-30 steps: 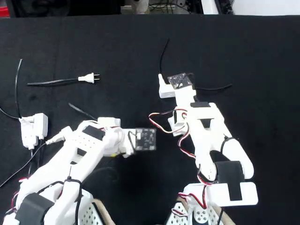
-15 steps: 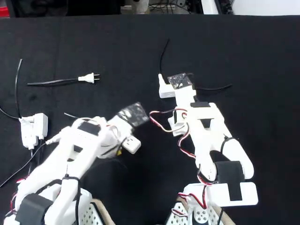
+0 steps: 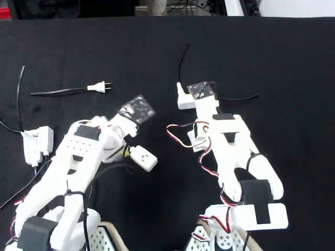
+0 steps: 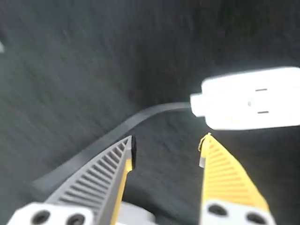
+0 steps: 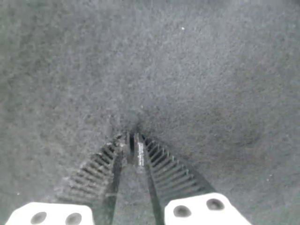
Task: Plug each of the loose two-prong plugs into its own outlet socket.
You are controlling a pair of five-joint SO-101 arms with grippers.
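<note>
The left gripper (image 4: pixel 168 139) is being held with its grey and yellow fingers partly open, and nothing is being gripped between them. Just beyond the fingertips, a white rectangular plastic outlet socket (image 4: pixel 253 98) is lying on the black cloth-covered table (image 4: pixel 70 56) with two slots showing on its face. No contact between it and the fingers is being observed. A thin black cable (image 4: pixel 140 117) is running from the socket's end and passing beneath the grey finger. In the high view this socket (image 3: pixel 144 158) is lying tilted just beside the left arm's wrist, near the middle of the table.

The right gripper (image 5: pixel 133 140) is being held with its fingers pressed together and their tips down on the cloth. A thin sliver is being glimpsed between them; what it is cannot be told.

A small white two-prong plug (image 3: pixel 99 87) on a black cord is lying loose toward the far left of the table, well apart from both grippers. A second white outlet block (image 3: pixel 37 144), with cords attached, is lying at the table's left edge, near the left arm.
</note>
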